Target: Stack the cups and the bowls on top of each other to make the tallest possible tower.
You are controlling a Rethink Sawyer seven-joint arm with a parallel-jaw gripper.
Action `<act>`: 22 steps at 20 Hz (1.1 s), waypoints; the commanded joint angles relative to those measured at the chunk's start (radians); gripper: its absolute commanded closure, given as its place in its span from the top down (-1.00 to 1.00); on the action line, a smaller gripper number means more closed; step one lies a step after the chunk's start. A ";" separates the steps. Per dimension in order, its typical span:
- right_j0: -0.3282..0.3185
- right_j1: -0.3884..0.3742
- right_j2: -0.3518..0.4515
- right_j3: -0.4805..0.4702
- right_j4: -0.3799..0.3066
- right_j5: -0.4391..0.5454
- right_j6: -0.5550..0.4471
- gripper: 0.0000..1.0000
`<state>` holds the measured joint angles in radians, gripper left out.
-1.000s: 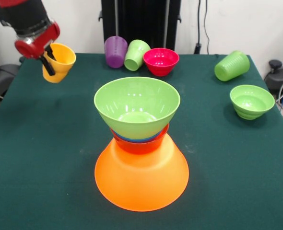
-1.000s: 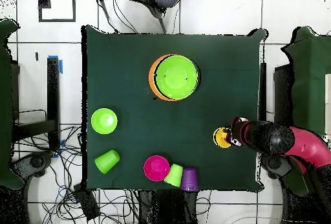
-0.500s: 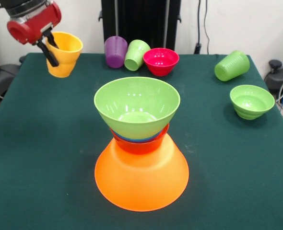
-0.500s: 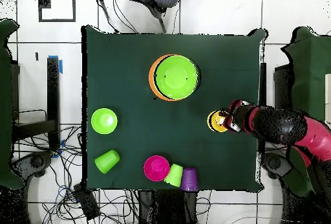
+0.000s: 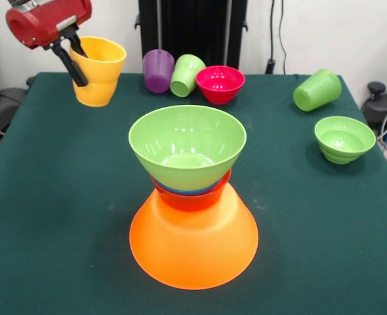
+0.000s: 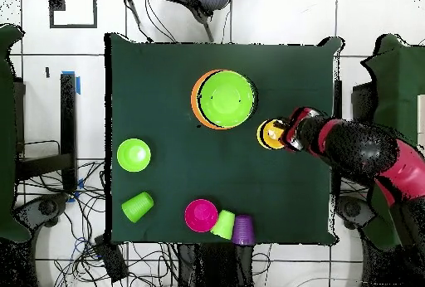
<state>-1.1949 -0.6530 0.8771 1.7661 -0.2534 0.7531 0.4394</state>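
Note:
My gripper (image 5: 77, 60) is shut on the rim of the yellow cup (image 5: 100, 73), one finger inside and one outside, holding it upright in the air at the upper left. Overhead, the yellow cup (image 6: 270, 133) and gripper (image 6: 285, 133) hang just right of the tower. The tower stands mid-table: an upside-down huge orange bowl (image 5: 193, 249), a red-orange bowl (image 5: 195, 198), a blue rim (image 5: 180, 191), and a large light green bowl (image 5: 187, 147) upright on top. Overhead, the large light green bowl (image 6: 226, 99) hides most of the orange bowl (image 6: 197, 101).
At the far edge lie a purple cup (image 5: 158, 70) and a light green cup (image 5: 186, 75), next to an upright pink bowl (image 5: 220, 83). Another light green cup (image 5: 317, 90) lies at the right, with a small green bowl (image 5: 344, 138) nearer.
My gripper has lifted the yellow cup higher and carried it toward the tower, righting it from a tilt. Everything else has stayed put.

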 commanded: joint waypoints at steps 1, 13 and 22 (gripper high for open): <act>0.085 -0.013 0.031 0.046 0.098 -0.130 0.287 -1.00; 0.175 0.009 -0.056 0.038 0.120 -0.267 0.331 -1.00; 0.126 0.002 -0.024 0.078 0.135 -0.261 0.280 -1.00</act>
<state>-1.0747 -0.6677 0.8746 1.7824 -0.1368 0.5169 0.5104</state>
